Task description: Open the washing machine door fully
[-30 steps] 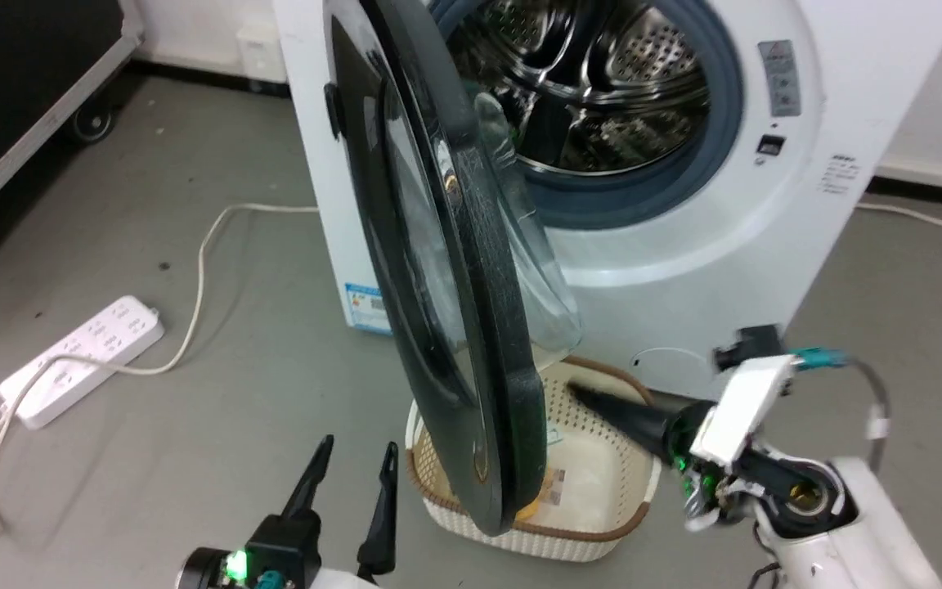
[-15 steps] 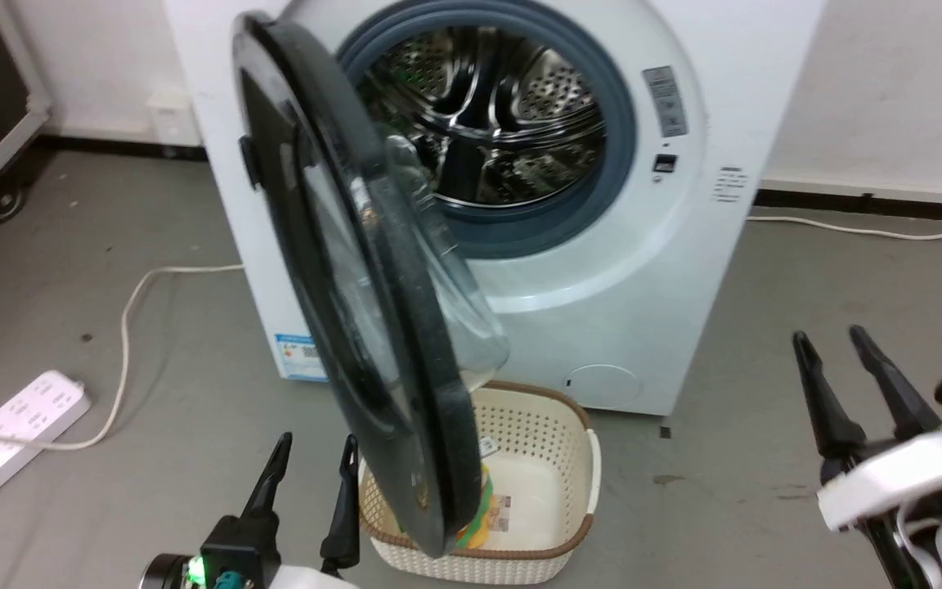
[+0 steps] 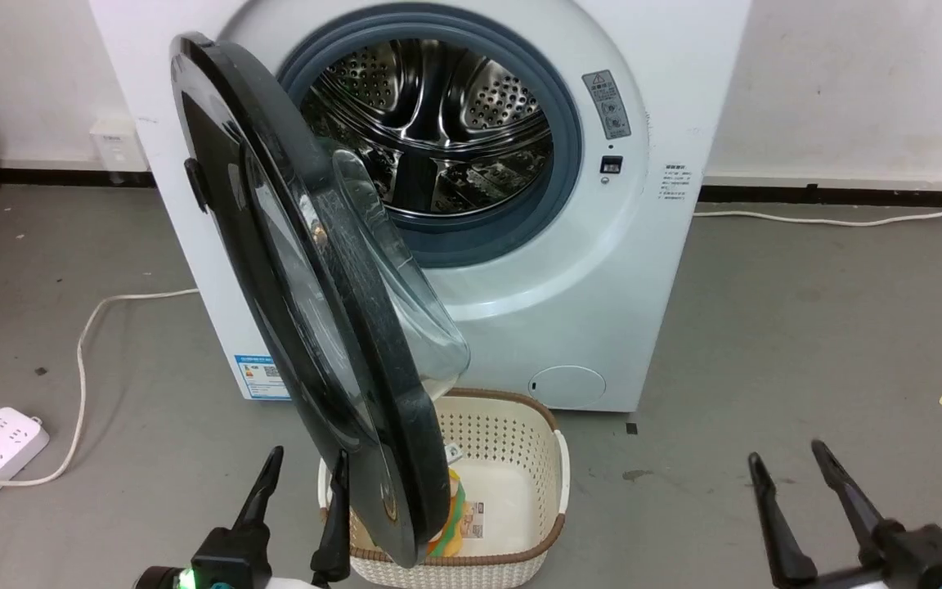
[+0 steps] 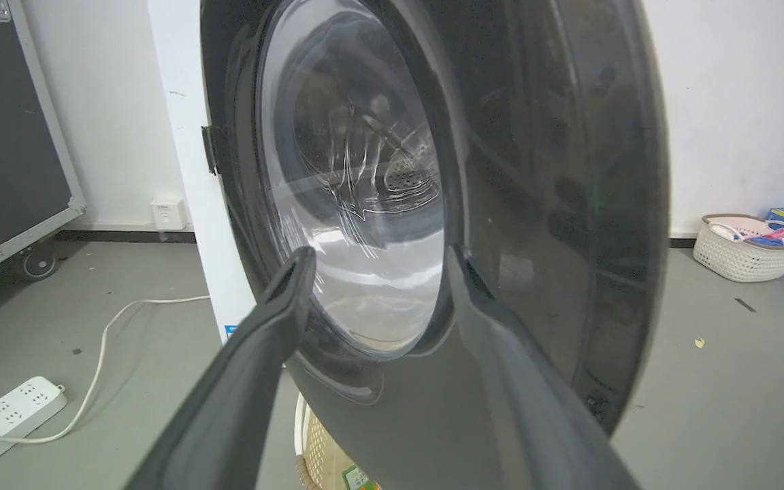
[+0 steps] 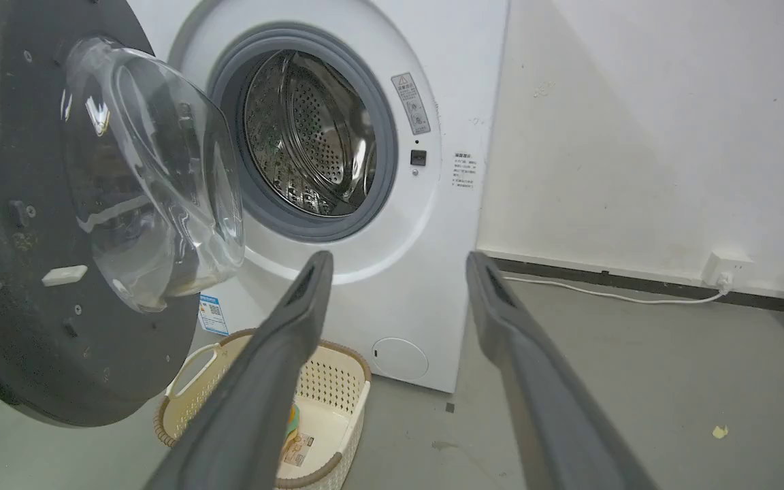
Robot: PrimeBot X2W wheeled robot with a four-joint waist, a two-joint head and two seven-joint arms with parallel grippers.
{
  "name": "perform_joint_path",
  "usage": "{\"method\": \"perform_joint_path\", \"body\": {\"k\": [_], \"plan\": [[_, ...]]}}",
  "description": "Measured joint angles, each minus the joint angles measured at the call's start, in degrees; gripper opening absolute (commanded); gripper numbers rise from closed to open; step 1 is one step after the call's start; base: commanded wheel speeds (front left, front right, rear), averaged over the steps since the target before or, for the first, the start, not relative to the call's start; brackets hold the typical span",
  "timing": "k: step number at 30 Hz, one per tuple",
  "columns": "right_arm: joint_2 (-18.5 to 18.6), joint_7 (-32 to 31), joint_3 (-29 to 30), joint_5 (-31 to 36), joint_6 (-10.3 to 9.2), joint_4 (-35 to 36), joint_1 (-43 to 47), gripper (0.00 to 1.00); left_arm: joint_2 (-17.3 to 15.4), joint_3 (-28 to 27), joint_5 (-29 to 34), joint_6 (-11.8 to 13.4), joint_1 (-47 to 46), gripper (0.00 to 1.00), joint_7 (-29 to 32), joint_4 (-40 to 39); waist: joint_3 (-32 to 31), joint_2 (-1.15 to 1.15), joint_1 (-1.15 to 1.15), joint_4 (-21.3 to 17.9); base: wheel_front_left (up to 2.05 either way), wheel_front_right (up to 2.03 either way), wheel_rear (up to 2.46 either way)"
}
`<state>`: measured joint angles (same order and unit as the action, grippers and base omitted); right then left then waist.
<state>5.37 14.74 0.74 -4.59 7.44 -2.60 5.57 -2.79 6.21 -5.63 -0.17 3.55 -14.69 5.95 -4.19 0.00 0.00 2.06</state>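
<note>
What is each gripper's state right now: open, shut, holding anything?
Left gripper: open, holding nothing, close by the washing machine door.
Right gripper: open, holding nothing, over the floor.

Round glossy washing machine door (image 3: 275, 286): black disc, clear glass ctr. Boxy metal machine cabinet (image 3: 569, 311): white. Rubber mouth ring (image 3: 573, 164): blue-grey. Steel drum (image 3: 430, 123): silver w/ dot-hole perforation. Plastic laundry basket (image 3: 512, 442): cream, hole grid, brown rim. Concrete floor (image 3: 806, 327): grey. Fingers black on left hand (image 3: 308, 452) & right hand (image 3: 787, 451).
</note>
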Motion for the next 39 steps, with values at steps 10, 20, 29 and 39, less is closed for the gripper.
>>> {"method": "perform_joint_path", "body": {"k": [10, 20, 29, 39], "plan": [[-2.0, 0.0, 1.5, 1.1, 0.0, 1.3, 1.6, 1.0, 0.0, 0.3, 1.0, 0.0, 0.4, 0.0, 0.0, 0.3, 0.3, 0.0, 0.0, 0.2, 0.0, 0.0, 0.0], [-2.1, 0.0, 1.6, 0.5, 0.0, 1.6, 1.5, 1.0, 0.0, -1.2, -0.7, 0.6, 0.4, 0.0, 0.0, -2.8, 0.3, 0.0, 0.0, 0.3, 0.0, 0.0, 0.0], [-2.2, 0.0, 1.6, -0.1, 0.0, 1.6, 1.4, 1.0, 0.0, -5.2, -2.8, 4.6, -5.4, 0.0, 0.0, -18.8, 0.5, 0.0, 0.0, 0.2, 0.0, 0.0, 0.0], [-2.2, 0.0, 0.9, -0.6, 0.0, 1.5, 1.2, 1.0, 0.0, 1.7, -2.4, 3.6, -9.4, 0.0, -0.1, -28.5, 0.5, 0.0, 0.0, -0.3, 0.0, 0.0, 0.0]]}}
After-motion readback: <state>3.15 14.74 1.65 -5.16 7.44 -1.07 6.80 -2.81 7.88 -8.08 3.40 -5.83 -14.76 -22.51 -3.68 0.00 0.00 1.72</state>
